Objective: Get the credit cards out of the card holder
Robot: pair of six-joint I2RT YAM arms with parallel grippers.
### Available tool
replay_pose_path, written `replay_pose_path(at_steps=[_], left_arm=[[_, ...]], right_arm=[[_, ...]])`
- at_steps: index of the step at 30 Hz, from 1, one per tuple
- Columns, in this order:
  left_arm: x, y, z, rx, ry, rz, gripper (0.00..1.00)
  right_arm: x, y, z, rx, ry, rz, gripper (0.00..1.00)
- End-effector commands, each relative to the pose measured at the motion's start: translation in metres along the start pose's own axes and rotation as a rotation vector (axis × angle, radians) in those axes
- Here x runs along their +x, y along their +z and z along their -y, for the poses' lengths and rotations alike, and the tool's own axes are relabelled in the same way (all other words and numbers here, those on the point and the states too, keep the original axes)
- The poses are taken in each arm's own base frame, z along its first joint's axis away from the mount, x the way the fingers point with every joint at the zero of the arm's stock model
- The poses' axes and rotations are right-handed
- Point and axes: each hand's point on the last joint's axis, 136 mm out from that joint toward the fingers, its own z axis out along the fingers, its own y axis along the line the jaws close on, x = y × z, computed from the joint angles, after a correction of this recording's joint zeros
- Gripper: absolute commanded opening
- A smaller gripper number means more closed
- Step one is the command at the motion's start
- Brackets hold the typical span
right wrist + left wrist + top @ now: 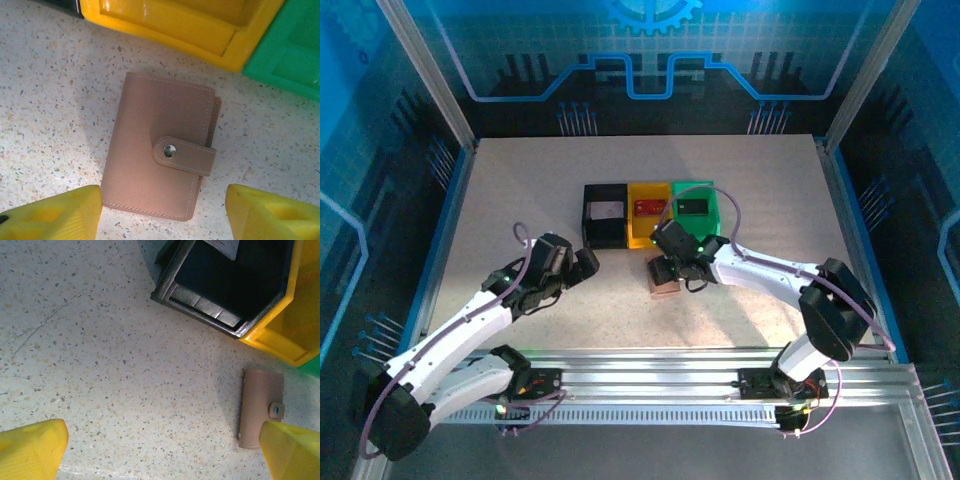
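Hovering over the closed card holder (160, 170), just near of the yellow bin (175, 25).
My right gripper (162, 212) straddles it, fingers closing, not touching; left gripper (165, 450) spread wide.

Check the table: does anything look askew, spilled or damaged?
Nothing is spilled or damaged. The wallet lies flat and snapped shut in front of the yellow bin, turned slightly askew to the bin's front wall.

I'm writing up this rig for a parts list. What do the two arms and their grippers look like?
Left arm and right arm: white links, black joints, a mauve cable looping along each, green wrist lights. Fingers are chunky yellow wedges, faintly textured.
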Motion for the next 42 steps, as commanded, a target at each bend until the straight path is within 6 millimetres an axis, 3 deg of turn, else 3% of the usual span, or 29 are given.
replay_pose_path(at_steps=[1, 9, 22, 34, 42], left_arm=[[-0.003, -0.006, 0.012, 0.037, -0.035, -0.005, 0.99], [0.016, 0.006, 0.028, 0.0, 0.074, -0.046, 0.99], [0.036, 0.014, 0.062, -0.005, 0.178, -0.048, 0.99], [0.041, 0.018, 0.064, 0.021, 0.16, -0.043, 0.99], [0.045, 0.02, 0.066, 0.03, 0.161, -0.047, 0.99]], right_arm=[[0.006, 0.006, -0.006, -0.005, -0.006, -0.044, 0.61], [0.008, 0.024, -0.007, 0.02, -0.01, -0.077, 0.47], [0.016, 0.041, -0.002, 0.053, -0.007, -0.101, 0.35], [0.028, 0.046, -0.004, 0.022, -0.001, -0.117, 0.23], [0.022, 0.04, -0.005, 0.003, 0.011, -0.107, 0.19]])
